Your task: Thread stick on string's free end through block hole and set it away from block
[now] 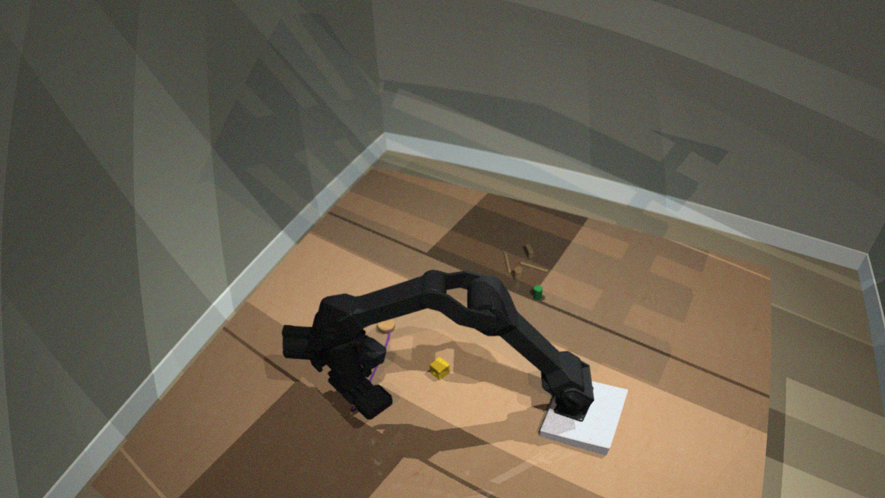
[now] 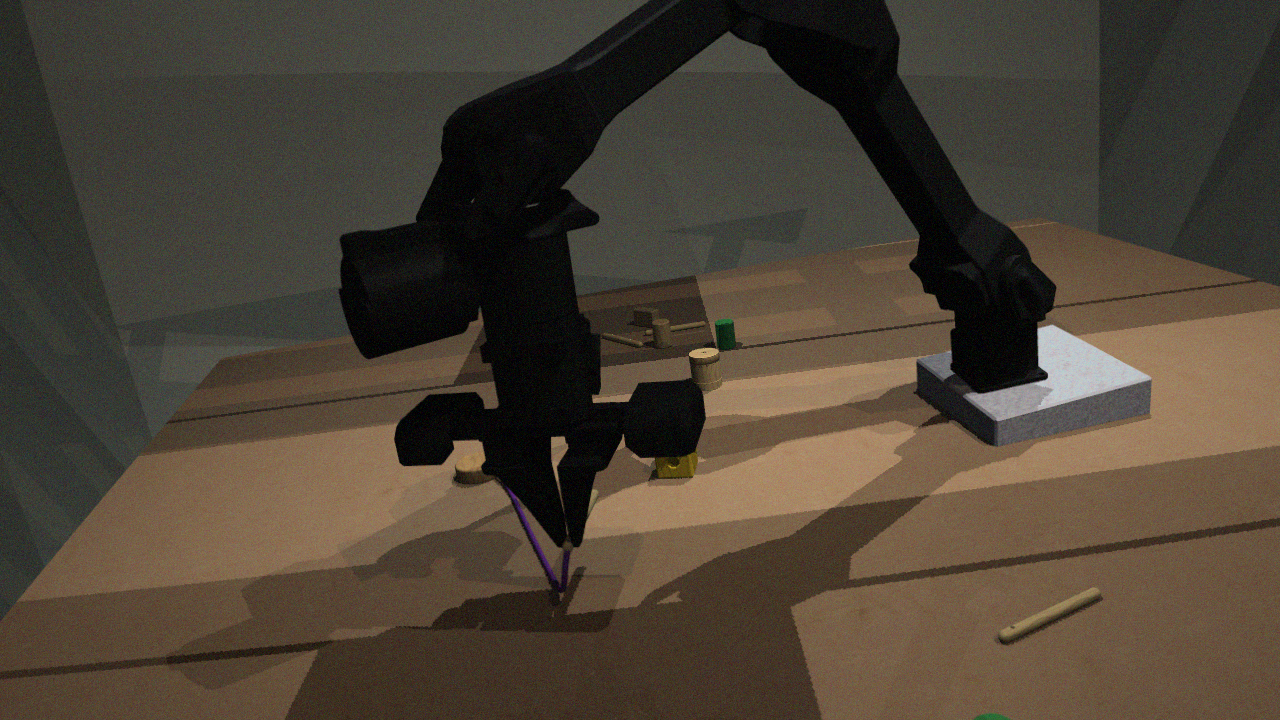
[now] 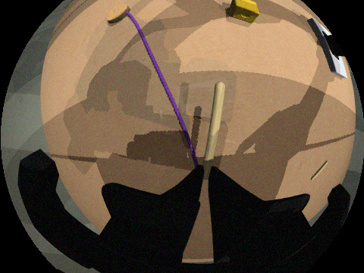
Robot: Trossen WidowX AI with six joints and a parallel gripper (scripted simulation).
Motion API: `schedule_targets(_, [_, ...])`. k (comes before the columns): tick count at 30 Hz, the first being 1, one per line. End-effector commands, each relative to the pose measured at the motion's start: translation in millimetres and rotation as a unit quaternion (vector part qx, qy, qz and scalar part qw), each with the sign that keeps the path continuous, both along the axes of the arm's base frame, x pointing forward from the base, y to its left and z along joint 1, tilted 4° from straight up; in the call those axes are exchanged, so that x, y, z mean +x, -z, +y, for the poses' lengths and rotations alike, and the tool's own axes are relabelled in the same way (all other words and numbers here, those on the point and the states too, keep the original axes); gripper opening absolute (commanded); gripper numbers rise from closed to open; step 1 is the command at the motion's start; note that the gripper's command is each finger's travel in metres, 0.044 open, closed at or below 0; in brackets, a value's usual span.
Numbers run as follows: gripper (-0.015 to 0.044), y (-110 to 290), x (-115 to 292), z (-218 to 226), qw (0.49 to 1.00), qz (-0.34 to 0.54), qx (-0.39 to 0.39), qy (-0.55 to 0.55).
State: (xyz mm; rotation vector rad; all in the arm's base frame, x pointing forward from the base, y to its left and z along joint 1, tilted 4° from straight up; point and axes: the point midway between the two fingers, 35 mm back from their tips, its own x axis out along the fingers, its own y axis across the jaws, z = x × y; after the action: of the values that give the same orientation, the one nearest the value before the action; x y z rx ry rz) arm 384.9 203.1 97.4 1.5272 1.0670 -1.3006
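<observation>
The jaws stand almost shut, pinched on the thin wooden stick (image 3: 214, 121), which in the wrist view juts out from between the gripper (image 3: 203, 169) tips towards the far side of the table. In the exterior view the gripper (image 2: 563, 541) points straight down, its tips above the table (image 2: 984, 501) and not touching it. The purple string (image 3: 161, 78) leaves the held end of the stick, drops in a short loop (image 2: 556, 573) that reaches the table just below the tips, and then runs up and to the left to the round wooden button (image 3: 117, 14), which lies flat on the table. In the exterior view the button (image 2: 469, 469) shows just left of the fingers, farther back, partly hidden by the wrist.

The yellow block (image 2: 675, 464) sits on the table to the right of the gripper and a little farther away, well apart from the stick; in the wrist view the block (image 3: 244, 8) lies far right of the button. Whether the hole faces the stick cannot be told.

Beyond the block stands a wooden cylinder (image 2: 704, 368), then a green peg (image 2: 725, 333) and a few small wooden pieces (image 2: 653, 329) at the far side. A loose stick (image 2: 1049, 614) lies near the right front edge. The arm stands on a grey base plate (image 2: 1100, 385) at the right
</observation>
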Motion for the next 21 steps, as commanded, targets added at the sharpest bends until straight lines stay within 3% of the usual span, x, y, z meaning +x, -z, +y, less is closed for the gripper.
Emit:
schedule_targets(1, [0.0000,5.8,-4.3,-0.7,1.000,0.001,-0.002,0.001])
schedule_targets(21, [0.0000,23.9,-20.9,-3.9,1.000,0.002,-0.003,0.001])
